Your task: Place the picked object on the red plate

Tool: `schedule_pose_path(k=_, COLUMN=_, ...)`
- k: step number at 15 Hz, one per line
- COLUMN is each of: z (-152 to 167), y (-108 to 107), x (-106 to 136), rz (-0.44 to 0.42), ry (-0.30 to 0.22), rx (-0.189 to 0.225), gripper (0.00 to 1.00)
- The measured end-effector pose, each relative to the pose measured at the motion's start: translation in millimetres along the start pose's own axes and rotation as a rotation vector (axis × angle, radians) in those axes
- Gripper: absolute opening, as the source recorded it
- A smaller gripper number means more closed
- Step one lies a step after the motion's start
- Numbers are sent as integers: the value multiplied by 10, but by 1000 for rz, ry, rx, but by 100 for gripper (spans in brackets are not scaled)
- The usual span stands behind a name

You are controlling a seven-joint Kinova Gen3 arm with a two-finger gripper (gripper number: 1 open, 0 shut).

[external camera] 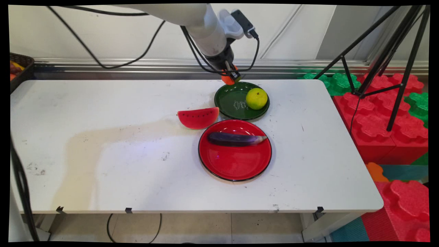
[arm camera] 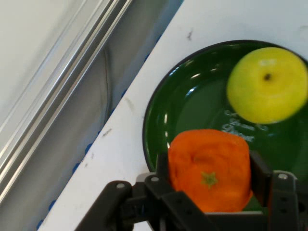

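table [external camera: 103, 154]: white, stained patch on the left half; everything below sits on its right half.
red plate [external camera: 236, 164]: nearest the camera, holds an eggplant [external camera: 236, 139] lying across its far half, stem end to the right.
green plate [external camera: 230, 103]: just behind the red plate, rims nearly touching; holds a yellow-green apple [external camera: 256, 98] on its right side. White lettering on the plate floor.
melon slice [external camera: 198, 117]: on the bare table, just left of both plates, rind down, close to the red plate's rim.
gripper [external camera: 230, 76]: above the green plate's far rim, clear of the table. Clenched on an orange [arm camera: 210, 168], fingers [arm camera: 260, 175] pressed to both its sides, stem mark facing the hand camera.
orange vs plate: hand view shows it over the green plate's near-wall edge, apple well apart on the plate's other side.
basket [external camera: 22, 68]: dark, at the table's far-left corner, contents unclear.
surroundings: tripod [external camera: 394, 61] and red/green foam blocks [external camera: 377, 116] to the right of the table, clear of the arm.
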Motion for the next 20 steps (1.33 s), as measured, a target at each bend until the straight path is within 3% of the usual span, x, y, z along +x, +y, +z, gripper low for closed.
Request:
schedule_pose_path(k=8, z=-845, y=507, x=-275, rz=65, ry=3, rx=-62, gripper=0)
schedule_pose_path(k=13, z=-1084, y=909, x=-441, rz=96, ry=-34, rx=-113, gripper=0)
schedule_pose_path(k=20, z=-1103, y=1343, x=-605, rz=102, ry=-99, rx=-162, gripper=0)
